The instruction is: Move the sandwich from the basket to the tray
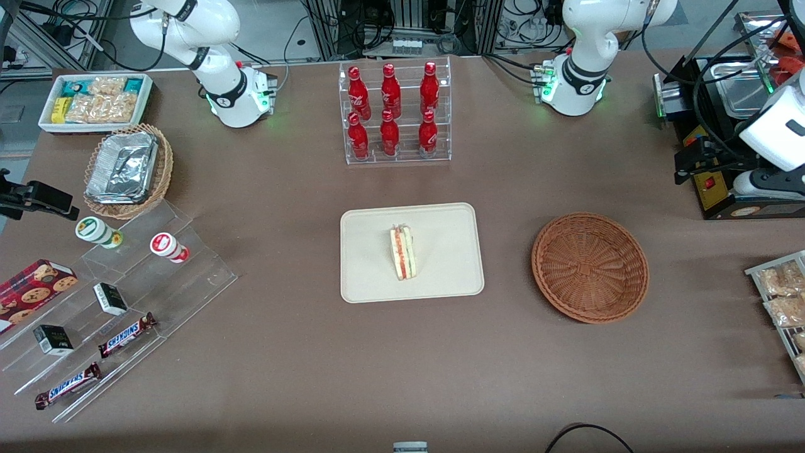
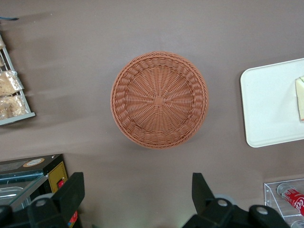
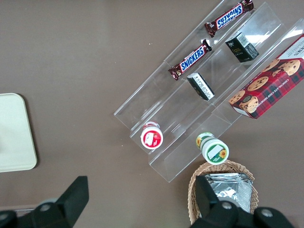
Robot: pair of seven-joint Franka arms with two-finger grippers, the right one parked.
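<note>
Your gripper (image 2: 137, 199) hangs high above the counter (image 2: 95, 28), fingers (image 2: 71, 192) spread wide, the basket (image 2: 159, 99) bare beneath them; the sandwich (image 1: 402, 252) sits on the tray (image 1: 453, 264).

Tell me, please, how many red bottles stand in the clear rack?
6: three on the upper tier and three on the lower tier of the clear rack. None looks hidden. The left gripper hangs open above the empty basket.

The left arm's gripper (image 2: 135, 199) hangs raised, fingers (image 2: 71, 192) spread apart
</note>
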